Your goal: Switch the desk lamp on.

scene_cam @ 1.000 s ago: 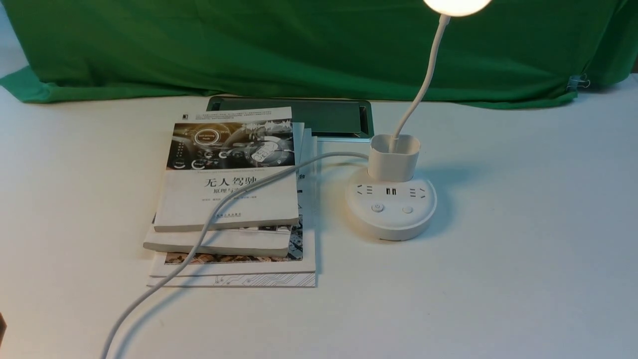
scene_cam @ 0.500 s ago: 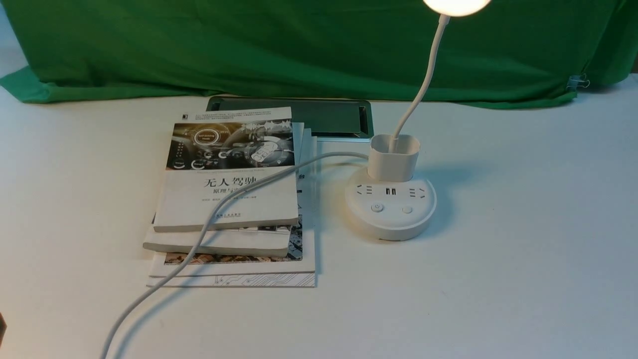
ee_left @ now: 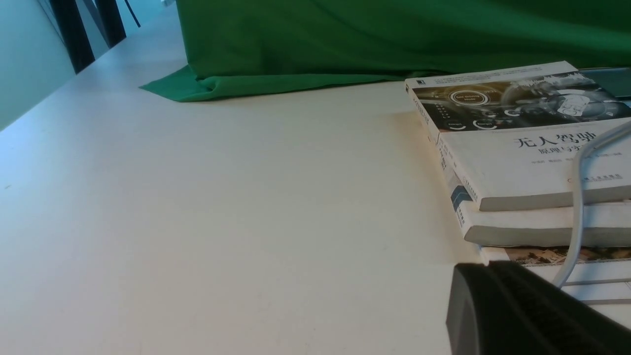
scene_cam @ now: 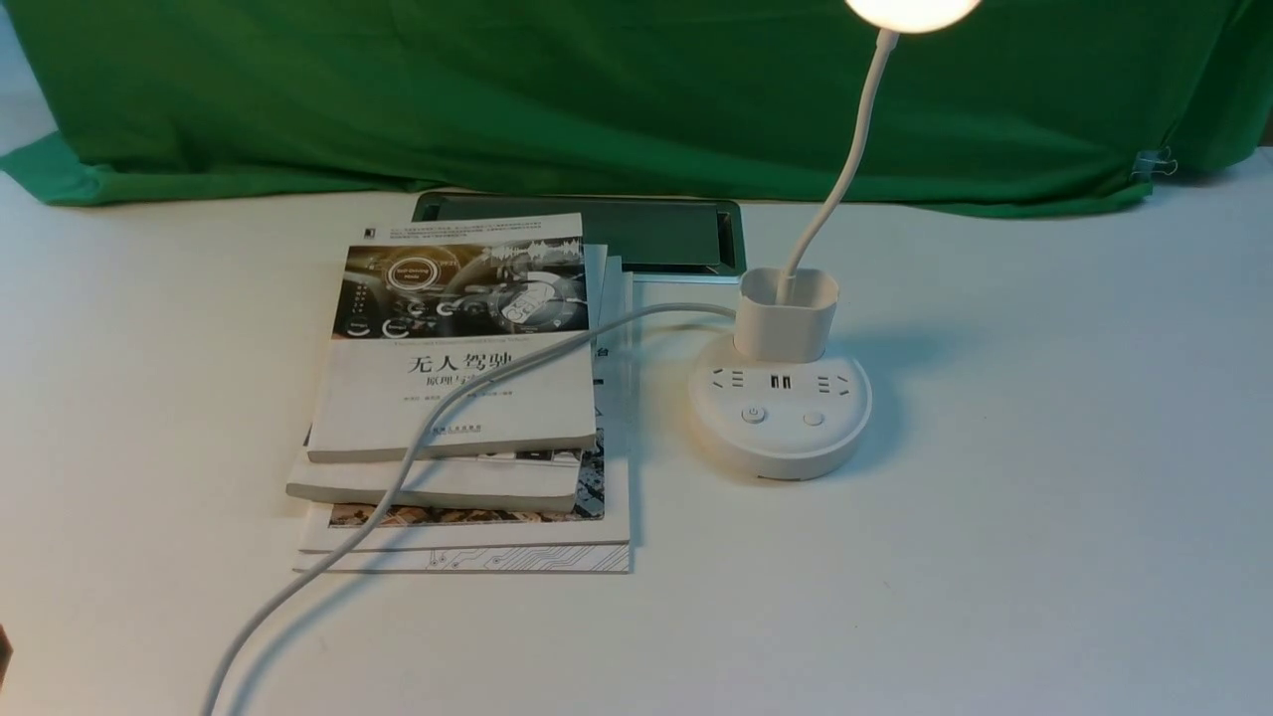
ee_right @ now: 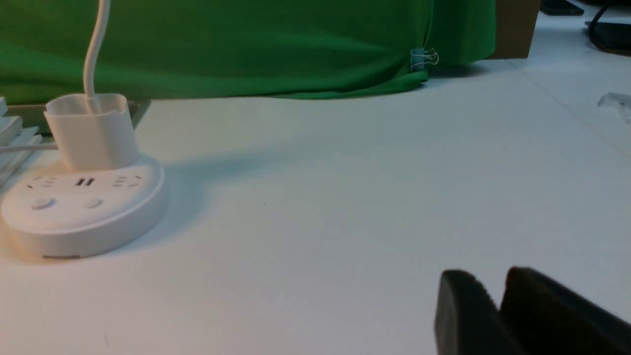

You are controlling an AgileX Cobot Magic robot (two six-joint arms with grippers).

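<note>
Green cloth [scene_cam: 597,89] hangs across the back of a white counter [scene_cam: 1044,497]. Stack of books [scene_cam: 457,398] lies left of centre. Just to its right, not touching, stands the white desk lamp [scene_cam: 781,418] on its round base, its gooseneck rising from a cup-shaped holder to a glowing head [scene_cam: 910,12] at the top edge. Its white cord [scene_cam: 398,487] runs from the base over the books toward the near left edge. The left fingers [ee_left: 503,305] are shut on nothing. The right fingers [ee_right: 463,310] sit close together, well clear of the lamp, nothing between them; they are slightly parted. A small binder clip [scene_cam: 1154,162] pins the cloth at far right.
</note>
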